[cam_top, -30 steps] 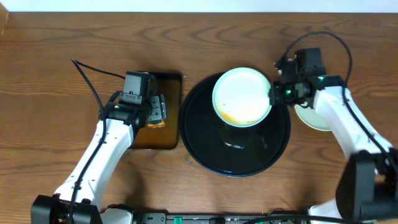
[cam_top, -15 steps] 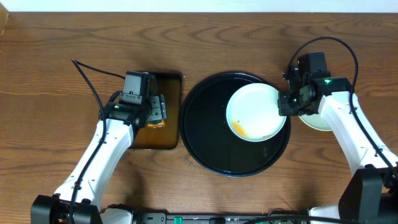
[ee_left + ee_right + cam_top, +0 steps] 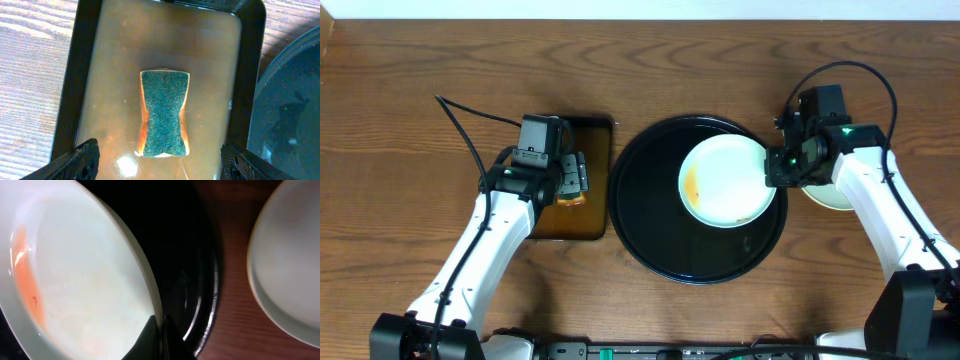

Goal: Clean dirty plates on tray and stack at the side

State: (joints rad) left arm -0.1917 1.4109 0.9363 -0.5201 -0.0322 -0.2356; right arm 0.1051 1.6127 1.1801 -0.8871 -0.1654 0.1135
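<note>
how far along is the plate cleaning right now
Done: one plate sits off the black tray on the table at the right, looking clean. In hand: the right hand is shut on the rim of a second plate over the tray, with an orange smear on it. Left: wiping it, since the left hand hangs open above the sponge in the brown tray, then stacking. No third plate shows.

Left arm (image 3: 490, 240): white moulded link shells with black joint housings. A black boxy camera module (image 3: 540, 135) is at the wrist, and a thin black cable (image 3: 480, 112) trails from it. Left gripper fingers (image 3: 80, 157): black, finely grained surface. Right arm (image 3: 880, 205): same white-and-black build. A black cable (image 3: 842, 63) arcs over the wrist, and a small green indicator light (image 3: 847, 131) is lit.
</note>
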